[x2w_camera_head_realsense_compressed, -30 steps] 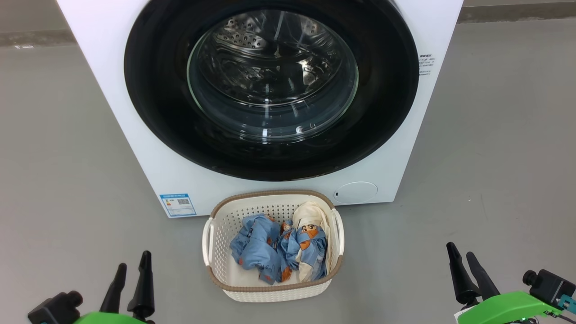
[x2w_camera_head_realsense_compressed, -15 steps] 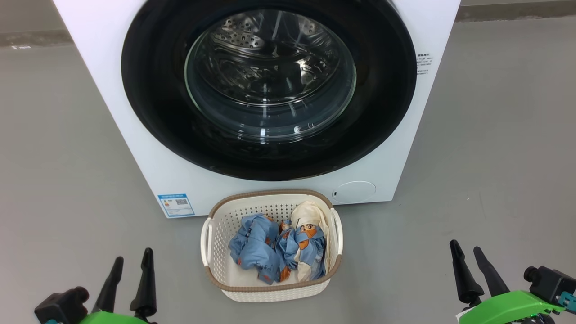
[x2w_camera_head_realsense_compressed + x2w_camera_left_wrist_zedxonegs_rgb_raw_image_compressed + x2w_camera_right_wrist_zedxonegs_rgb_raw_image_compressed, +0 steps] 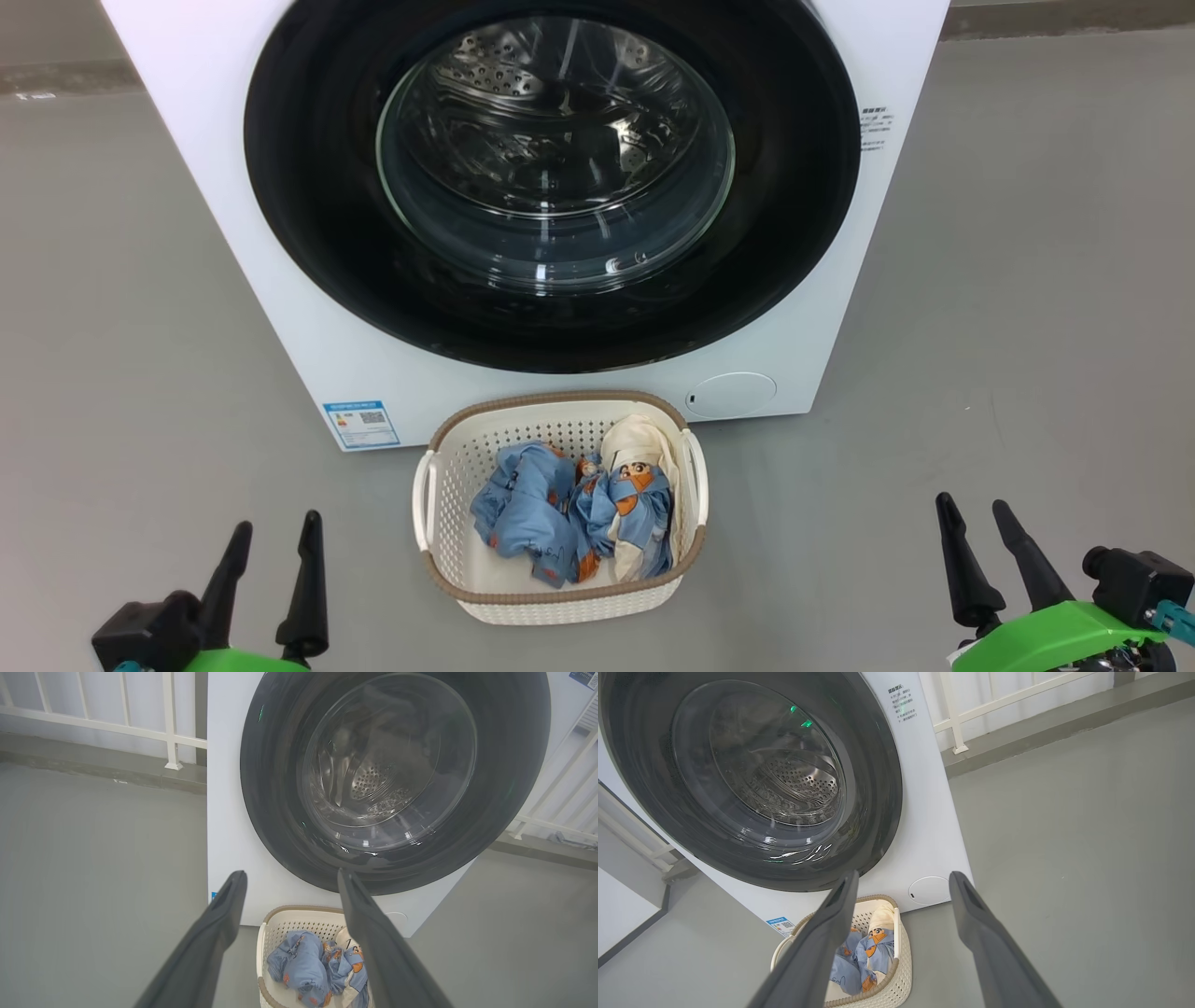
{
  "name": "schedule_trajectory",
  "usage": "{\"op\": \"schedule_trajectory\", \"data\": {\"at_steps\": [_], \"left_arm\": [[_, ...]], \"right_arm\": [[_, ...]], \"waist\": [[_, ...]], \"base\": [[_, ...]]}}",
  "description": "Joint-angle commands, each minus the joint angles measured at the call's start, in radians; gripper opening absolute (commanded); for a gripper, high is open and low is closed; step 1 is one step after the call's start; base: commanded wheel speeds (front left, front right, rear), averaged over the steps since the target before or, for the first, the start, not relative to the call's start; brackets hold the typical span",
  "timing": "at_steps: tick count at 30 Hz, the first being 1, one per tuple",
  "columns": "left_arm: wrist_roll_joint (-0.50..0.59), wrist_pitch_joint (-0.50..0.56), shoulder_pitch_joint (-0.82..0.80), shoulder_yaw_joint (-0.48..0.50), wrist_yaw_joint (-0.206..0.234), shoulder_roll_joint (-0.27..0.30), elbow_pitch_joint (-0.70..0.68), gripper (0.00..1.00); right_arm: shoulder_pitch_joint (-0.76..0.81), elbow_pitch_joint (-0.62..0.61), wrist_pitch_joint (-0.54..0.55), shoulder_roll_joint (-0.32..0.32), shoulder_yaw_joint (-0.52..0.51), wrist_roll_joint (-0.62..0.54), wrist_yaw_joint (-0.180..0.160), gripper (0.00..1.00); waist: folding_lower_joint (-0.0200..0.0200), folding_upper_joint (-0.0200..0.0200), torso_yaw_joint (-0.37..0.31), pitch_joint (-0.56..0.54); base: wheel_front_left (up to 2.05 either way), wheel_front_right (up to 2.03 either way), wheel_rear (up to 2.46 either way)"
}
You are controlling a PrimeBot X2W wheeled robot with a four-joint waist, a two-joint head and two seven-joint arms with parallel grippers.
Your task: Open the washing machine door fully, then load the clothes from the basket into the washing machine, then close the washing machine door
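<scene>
The white washing machine (image 3: 280, 308) stands ahead with its round black-rimmed door (image 3: 317, 215) shut flat against the front; the steel drum shows through the glass. On the floor in front sits the cream basket (image 3: 560, 602) holding the light-blue clothes (image 3: 532, 509) with orange prints and a cream piece. My left gripper (image 3: 276, 523) is open at the lower left, well clear of the basket. My right gripper (image 3: 976, 509) is open at the lower right. Both wrist views look up at the door (image 3: 275, 812) (image 3: 878, 812) over the basket (image 3: 285, 917) (image 3: 901, 970).
Grey floor (image 3: 1027, 327) spreads on both sides of the machine. A blue label (image 3: 360, 424) and a round white cap (image 3: 731, 395) mark the machine's lower front. White railings (image 3: 168, 742) (image 3: 957, 723) run behind the machine.
The head view has drifted slightly, so machine and basket sit a little further left. Both grippers have edged to the right in the picture, still open.
</scene>
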Motion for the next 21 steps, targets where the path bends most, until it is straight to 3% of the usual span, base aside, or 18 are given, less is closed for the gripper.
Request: {"op": "schedule_trajectory", "data": {"at_steps": [1, 11, 21], "left_arm": [[0.043, -0.02, -0.022, 0.029, -0.002, 0.023, -0.031, 1.0], [0.141, -0.048, -0.02, 0.034, -0.003, 0.04, -0.022, 1.0], [0.119, -0.05, -0.02, 0.055, -0.003, 0.049, 0.01, 1.0]], "right_arm": [[-0.039, -0.028, -0.018, -0.02, 0.017, -0.037, 0.002, 1.0], [-0.032, -0.034, -0.049, -0.027, 0.0, -0.133, 0.002, 1.0], [-0.021, -0.037, -0.053, -0.023, -0.009, -0.14, 0.002, 1.0]], "waist": [[-0.0001, 0.0, -0.001, 0.0], [-0.0001, 0.0, -0.006, 0.002], [-0.0001, 0.0, -0.01, 0.007]], "base": [[0.0, 0.0, 0.0], [0.0, 0.0, 0.0], [0.0, 0.0, 0.0]]}}
